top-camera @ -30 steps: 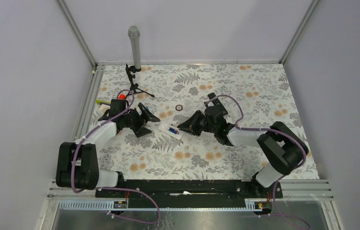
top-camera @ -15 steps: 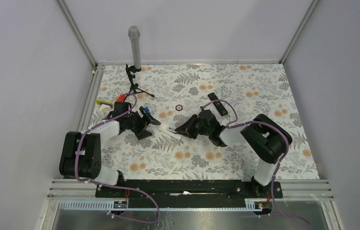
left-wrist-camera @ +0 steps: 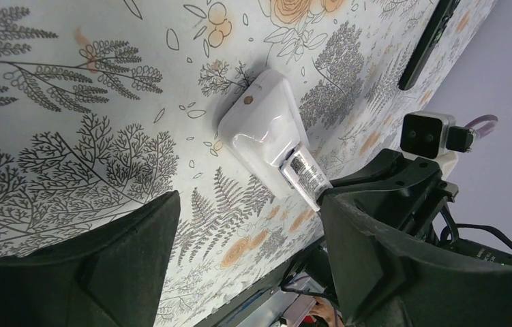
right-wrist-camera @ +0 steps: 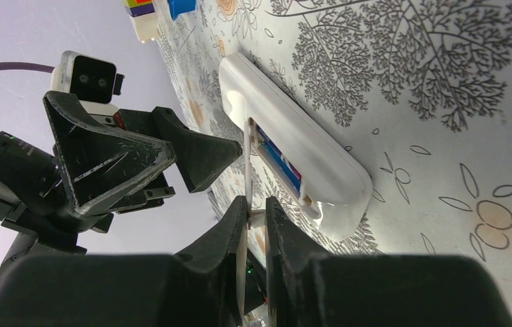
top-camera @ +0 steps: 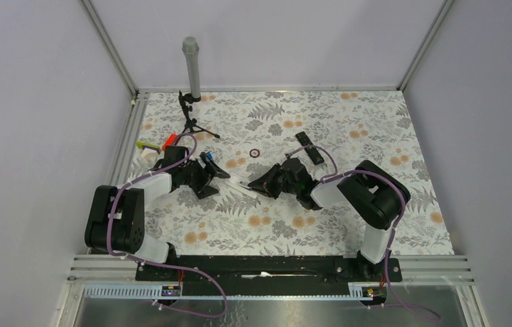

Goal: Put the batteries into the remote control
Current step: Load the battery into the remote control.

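The white remote lies on the floral mat between my two grippers. Its battery bay is open, and a blue/purple battery sits inside it. My right gripper is shut on a thin white lid held on edge against the bay. In the left wrist view the lid's labelled face runs from the remote into the right fingers. My left gripper is open and empty, just left of the remote's rounded end. Other batteries are not visible.
A black remote lies behind the right arm. A small black tripod and a grey post stand at the back left. Coloured pieces sit by the left edge. A small ring lies mid-mat.
My right gripper has moved down beside the remote's open end. The black remote behind it has come into fuller view. My left gripper shifted slightly.
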